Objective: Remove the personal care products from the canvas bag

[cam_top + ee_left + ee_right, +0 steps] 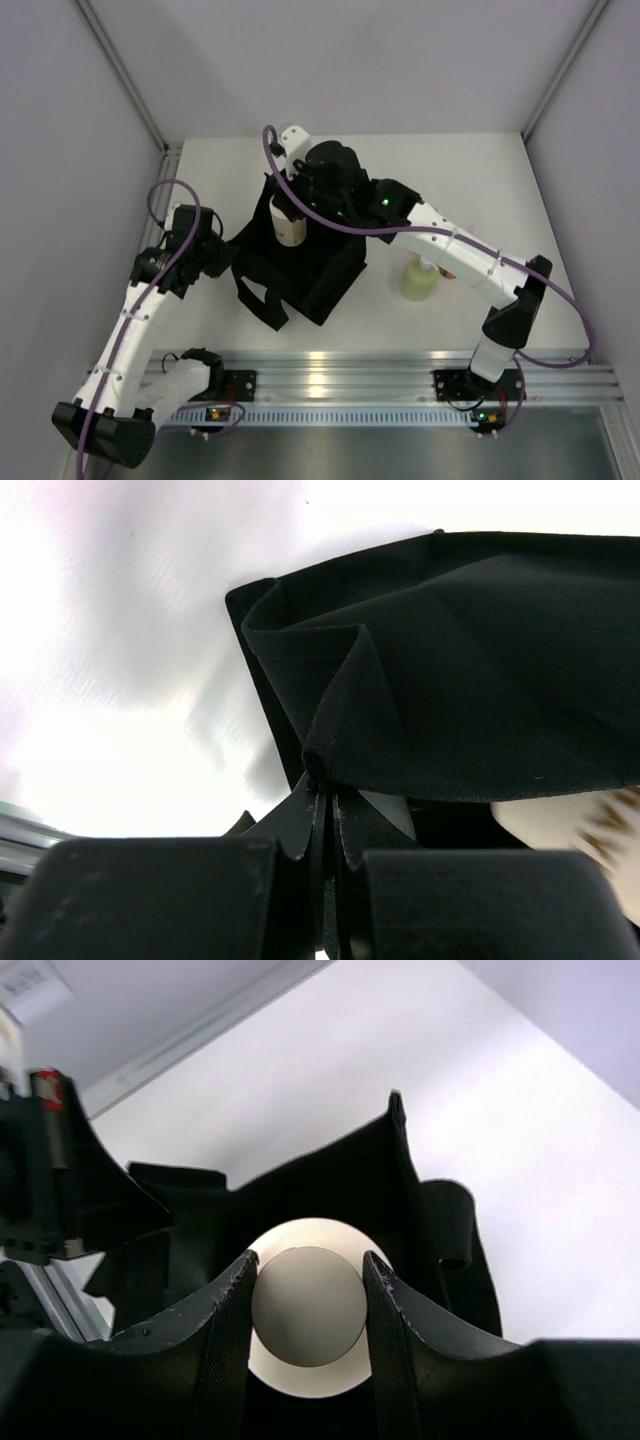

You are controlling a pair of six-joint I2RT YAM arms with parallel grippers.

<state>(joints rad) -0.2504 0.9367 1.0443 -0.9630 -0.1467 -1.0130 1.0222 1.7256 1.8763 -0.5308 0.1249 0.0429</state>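
The canvas bag [318, 280] stands boxy and black in the middle of the table, also seen as folded black cloth [480, 660] and as dark walls [400, 1190]. My left gripper [229, 256] is shut on the bag's left rim, the cloth pinched between its jaws [328, 785]. Over the bag's open top, my right gripper [292, 205] is shut on a beige bottle [290, 228], its fingers on either side of the round cream cap [308, 1305]. A pale yellow-green bottle [420, 280] stands on the table right of the bag. Another personal care product, orange-brown, is partly hidden beside it under my right arm.
The bag's short handles [262, 296] flop toward the near side. An aluminium rail [330, 370] runs along the near edge between the arm bases. White walls with metal frame posts [125, 75] close in the table on three sides.
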